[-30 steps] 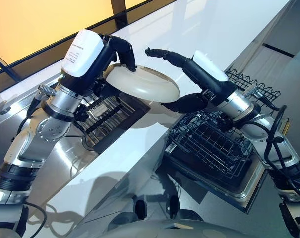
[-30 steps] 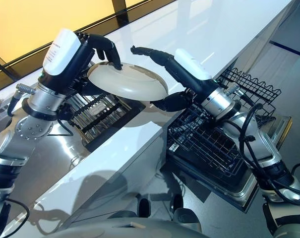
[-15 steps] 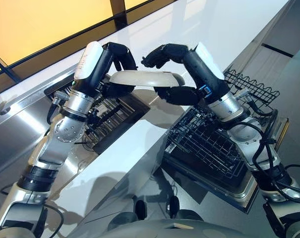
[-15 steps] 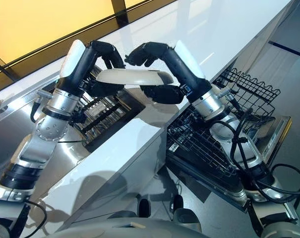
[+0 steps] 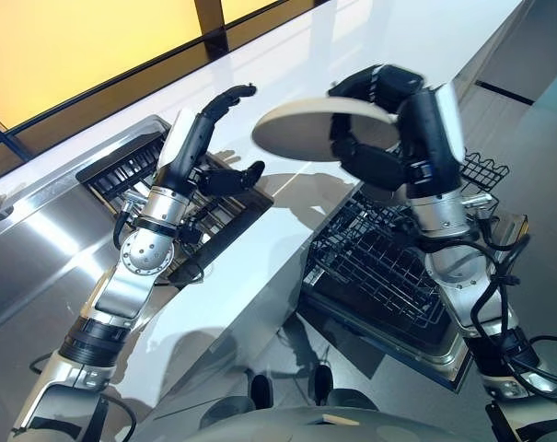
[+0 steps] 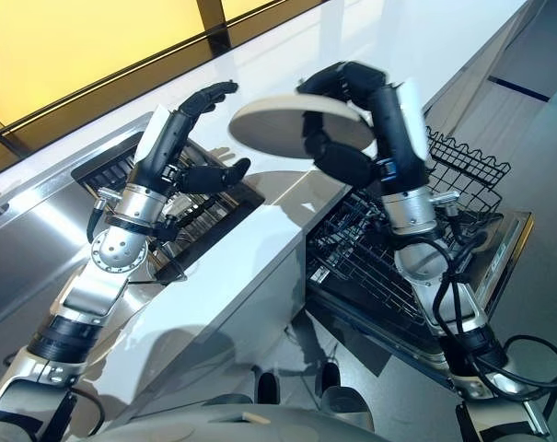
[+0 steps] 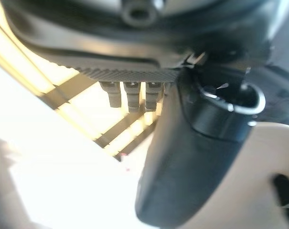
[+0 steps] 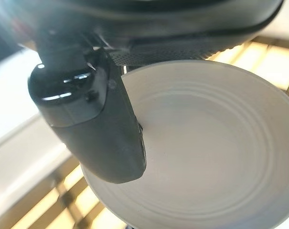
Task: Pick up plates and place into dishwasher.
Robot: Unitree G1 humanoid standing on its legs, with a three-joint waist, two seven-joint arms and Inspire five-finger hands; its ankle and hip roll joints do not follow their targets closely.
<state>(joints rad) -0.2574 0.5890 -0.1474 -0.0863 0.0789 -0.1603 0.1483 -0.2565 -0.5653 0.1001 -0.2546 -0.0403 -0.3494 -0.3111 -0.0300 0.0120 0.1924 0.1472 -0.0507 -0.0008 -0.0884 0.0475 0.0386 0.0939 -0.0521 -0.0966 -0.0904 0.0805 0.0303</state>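
A cream plate [image 5: 313, 131] hangs in the air above the white counter [image 5: 260, 258], held steeply tilted. My right hand [image 5: 375, 157] is shut on its right rim, fingers curled over the top and thumb beneath; the right wrist view shows the plate's ribbed face [image 8: 211, 143] against the thumb [image 8: 96, 119]. My left hand [image 5: 214, 147] stands open over the sink rack [image 5: 191, 207], fingers straight, apart from the plate. The dishwasher's pulled-out black wire rack [image 5: 388, 267] lies below the right arm.
A steel sink [image 5: 39, 249] with a dark dish rack sits left of the counter. The open dishwasher door [image 5: 453, 354] juts out at lower right, low over the grey floor. An orange-lit window band [image 5: 75, 46] runs along the far side.
The plate has passed from my left hand to my right. The left hand let go, opened and drew back over the sink; the right hand closed on the rim and swung right.
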